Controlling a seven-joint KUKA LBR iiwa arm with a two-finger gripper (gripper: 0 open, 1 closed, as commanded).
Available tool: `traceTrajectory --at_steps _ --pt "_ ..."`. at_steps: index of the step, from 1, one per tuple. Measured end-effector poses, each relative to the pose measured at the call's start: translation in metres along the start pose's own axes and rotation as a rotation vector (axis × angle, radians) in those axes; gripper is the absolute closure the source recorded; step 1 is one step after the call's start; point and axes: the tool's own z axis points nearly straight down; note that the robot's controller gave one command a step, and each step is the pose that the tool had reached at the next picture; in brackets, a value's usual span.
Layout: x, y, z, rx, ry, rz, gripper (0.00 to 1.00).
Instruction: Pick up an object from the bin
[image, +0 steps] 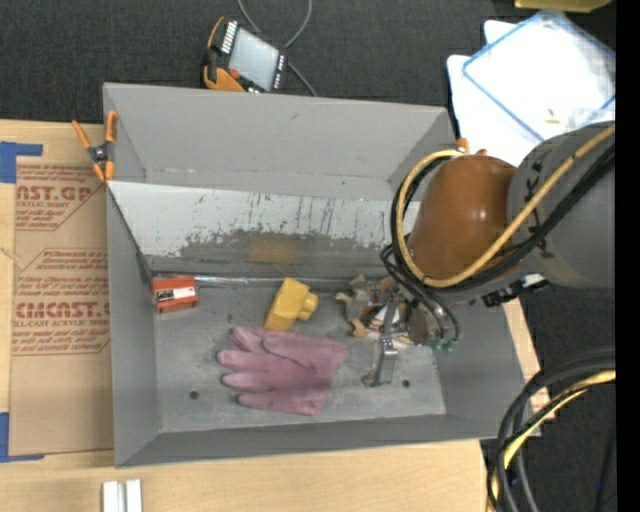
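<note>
One gripper (378, 368) hangs low in the grey metal bin (135, 350), fingers seemingly pressed together and empty, just right of the limp pink rubber glove (285, 368); a yellow plastic block (289, 304) lies farther back, leftward.

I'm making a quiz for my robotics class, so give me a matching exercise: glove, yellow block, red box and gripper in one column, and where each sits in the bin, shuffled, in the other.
1. glove
2. yellow block
3. red box
4. gripper

A. far left of the bin floor
B. just right of the glove
C. middle of the floor, lying flat, toward the near wall
D. just behind the glove, toward the back wall

Pairs: 1-C, 2-D, 3-A, 4-B
</note>
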Motion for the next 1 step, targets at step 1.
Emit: traceTrajectory --at_steps 1 --pt "-0.0019 -0.0001 -0.0036 0.000 -0.008 0.000 0.00"
